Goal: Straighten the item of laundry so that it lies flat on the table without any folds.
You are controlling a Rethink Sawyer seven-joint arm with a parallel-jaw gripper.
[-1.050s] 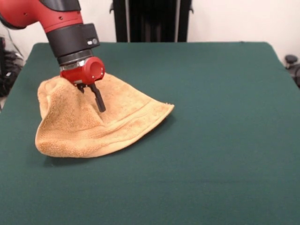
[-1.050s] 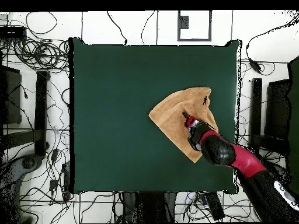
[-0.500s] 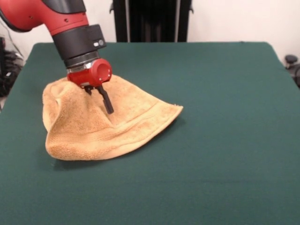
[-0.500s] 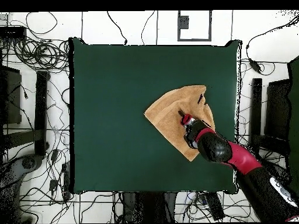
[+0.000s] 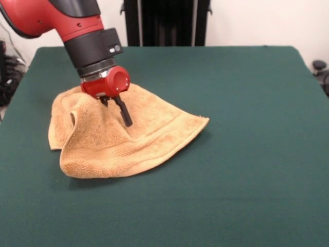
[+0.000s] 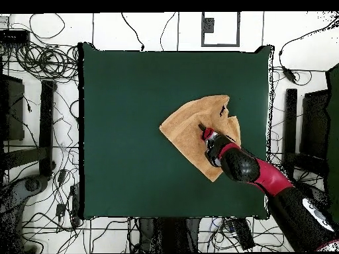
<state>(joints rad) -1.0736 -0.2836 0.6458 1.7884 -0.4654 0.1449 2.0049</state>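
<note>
Felt in dark green covers the table (image 5: 247, 154) from edge to edge, with pale walls and a black stand behind it and cables strewn over the floor around it (seen from above). The towel (image 5: 103, 146) lies rumpled near the tabletop's left edge in the front view, one hem folded over and a pointed corner reaching toward the middle. The gripper (image 5: 123, 117) presses into a raised fold of cloth; whether it pinches the towel I cannot tell.
</note>
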